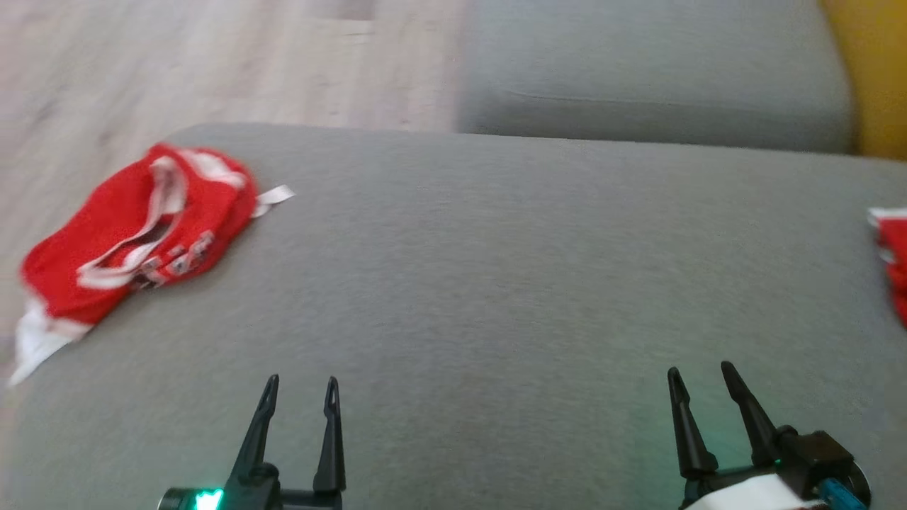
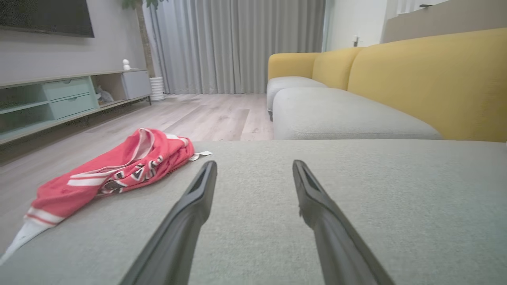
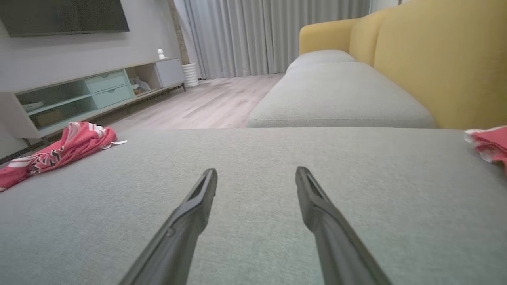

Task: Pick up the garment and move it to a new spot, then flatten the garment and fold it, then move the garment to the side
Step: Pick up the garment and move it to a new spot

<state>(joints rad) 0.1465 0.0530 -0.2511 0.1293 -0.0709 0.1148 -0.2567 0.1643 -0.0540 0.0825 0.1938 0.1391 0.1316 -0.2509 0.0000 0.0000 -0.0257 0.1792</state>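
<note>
A crumpled red garment [image 1: 134,234] with white trim lies at the far left edge of the grey sofa cushion [image 1: 496,283], a white corner hanging over the side. It also lies left of the fingers in the left wrist view as a red garment [image 2: 115,170], and far left in the right wrist view [image 3: 59,152]. My left gripper [image 1: 301,386] hovers low over the cushion, open and empty, to the right of and nearer than the garment. My right gripper [image 1: 700,374] is open and empty near the cushion's right front.
A second red and white cloth [image 1: 893,262] lies at the cushion's right edge, seen too in the right wrist view [image 3: 489,144]. Another grey seat [image 1: 652,71] with a yellow backrest [image 2: 427,83] lies beyond. Wooden floor [image 1: 212,64] and a TV cabinet [image 2: 59,103] are to the left.
</note>
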